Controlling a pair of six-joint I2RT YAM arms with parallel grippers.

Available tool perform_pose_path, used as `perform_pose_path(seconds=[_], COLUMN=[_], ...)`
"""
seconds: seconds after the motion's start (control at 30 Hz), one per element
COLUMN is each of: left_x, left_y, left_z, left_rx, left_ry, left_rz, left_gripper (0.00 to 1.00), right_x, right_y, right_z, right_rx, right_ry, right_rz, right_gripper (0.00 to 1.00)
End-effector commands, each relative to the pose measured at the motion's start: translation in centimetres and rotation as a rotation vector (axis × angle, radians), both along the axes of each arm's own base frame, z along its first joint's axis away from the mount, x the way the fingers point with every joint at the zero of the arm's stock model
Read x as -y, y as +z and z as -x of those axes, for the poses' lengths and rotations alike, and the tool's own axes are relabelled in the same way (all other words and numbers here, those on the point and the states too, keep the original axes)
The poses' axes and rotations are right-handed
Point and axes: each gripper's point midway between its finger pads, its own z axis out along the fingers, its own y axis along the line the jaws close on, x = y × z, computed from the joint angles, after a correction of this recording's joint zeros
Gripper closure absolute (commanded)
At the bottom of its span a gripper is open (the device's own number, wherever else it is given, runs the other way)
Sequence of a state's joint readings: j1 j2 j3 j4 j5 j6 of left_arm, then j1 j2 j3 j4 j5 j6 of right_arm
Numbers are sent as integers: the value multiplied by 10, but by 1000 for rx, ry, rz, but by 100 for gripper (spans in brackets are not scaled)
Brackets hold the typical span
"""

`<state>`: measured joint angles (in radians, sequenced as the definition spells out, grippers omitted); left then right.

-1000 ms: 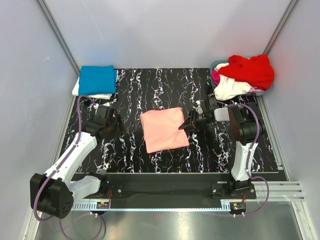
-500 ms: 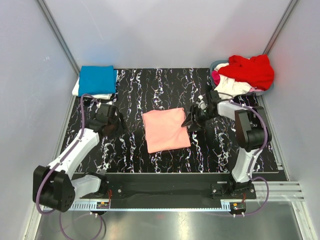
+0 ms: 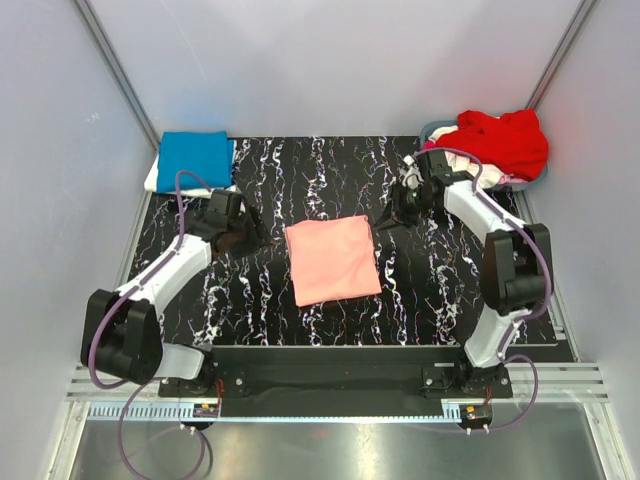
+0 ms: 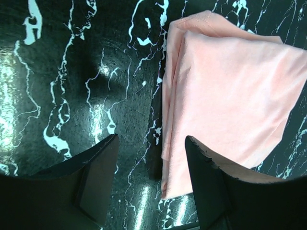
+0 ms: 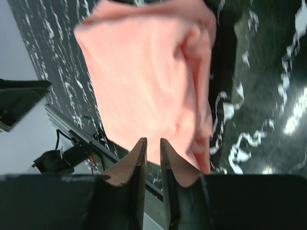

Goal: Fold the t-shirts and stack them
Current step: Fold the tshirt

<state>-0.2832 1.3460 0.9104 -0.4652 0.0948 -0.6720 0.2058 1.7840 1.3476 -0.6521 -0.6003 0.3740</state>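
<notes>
Salmon-pink t-shirt (image 3: 332, 260): folded to a neat rectangle, flat at centre frame on the black marbled mat (image 3: 300, 170), slightly skewed, layered edges showing along its left side in the left wrist view; judged finished as a fold and awaiting transfer. Left gripper (image 3: 245, 235): just left of the shirt, low over the mat, claw wide and empty (image 4: 151, 141), apparently lined up on the layered edge for a pick-up. Right gripper (image 3: 385, 220): off the shirt's upper right corner, claw narrowed to a slit with nothing in it (image 5: 151, 143), seemingly clear of the cloth so the fold sits undisturbed. Blue t-shirt (image 3: 195, 158): folded, upper left of frame, atop a white one (image 3: 152, 180); likely the stack that takes the pink one. Basket (image 3: 436, 128): upper right, holding unfolded red (image 3: 505, 140), white and magenta (image 3: 431, 155) shirts, presumably still to do.
</notes>
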Motion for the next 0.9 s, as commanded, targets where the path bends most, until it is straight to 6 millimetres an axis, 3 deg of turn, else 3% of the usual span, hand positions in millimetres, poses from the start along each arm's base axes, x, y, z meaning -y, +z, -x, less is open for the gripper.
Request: perform_pose_path(seconds=[0.0, 0.03, 0.1, 0.13, 0.2, 0.33, 0.5, 0.7, 0.87], left_x=[17, 18, 19, 20, 20, 21, 24, 28, 40], left_y=[17, 17, 13, 12, 7, -1, -15, -24, -34], left_z=[-23, -24, -25, -26, -25, -27, -30, -34, -37], left_rx=[75, 79, 76, 81, 75, 65, 46, 40, 25], left_ry=[-23, -28, -32, -36, -42, -45, -52, -67, -87], left_rz=[67, 74, 75, 79, 77, 73, 73, 85, 124], left_gripper=[38, 38, 38, 38, 38, 39, 39, 40, 41], right_x=[-19, -21, -26, -26, -27, -15, 6, 31, 29], right_y=[10, -5, -3, -17, -22, -64, -92, -112, -112], right_z=[-31, -34, -49, -52, -63, -74, -84, -88, -86], right_rx=[42, 0, 12, -16, -7, -59, -85, -94, -105], right_ry=[25, 32, 39, 39, 42, 30, -11, -43, -41], right_rz=[-62, -63, -73, -63, -55, 36, 129, 269, 251], right_gripper=[77, 78, 78, 79, 79, 81, 83, 91, 88])
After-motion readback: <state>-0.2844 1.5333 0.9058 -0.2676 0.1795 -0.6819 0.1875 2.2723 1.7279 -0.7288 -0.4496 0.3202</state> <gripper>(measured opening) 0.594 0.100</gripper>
